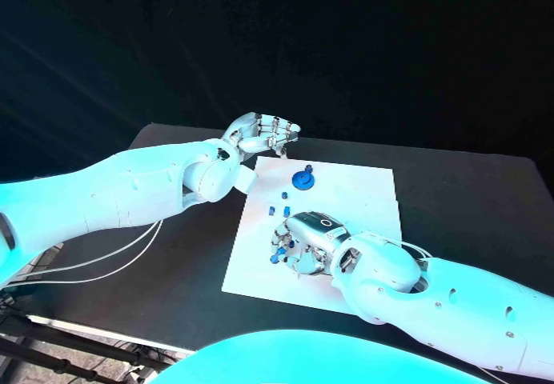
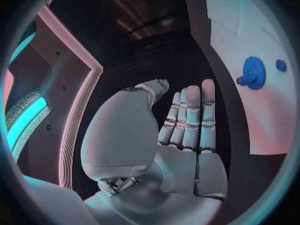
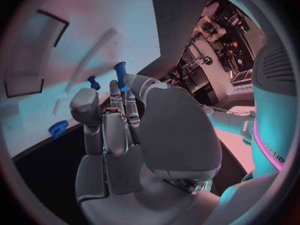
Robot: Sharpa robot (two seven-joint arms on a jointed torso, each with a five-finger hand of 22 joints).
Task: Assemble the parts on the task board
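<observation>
The white task board lies in the middle of the black table. A blue gear stands on its far part, with small blue pegs just nearer. My right hand rests over the board's near left part and pinches a blue peg between thumb and fingertips; a second peg stands just beyond it. My left hand hovers off the board's far left corner, fingers straight and holding nothing. From the left wrist, the gear shows on the board.
The black table surrounds the board with free room on the right and far side. White cables hang from my left arm over the table's left part. Black corner lines mark a rectangle on the board beyond my right hand.
</observation>
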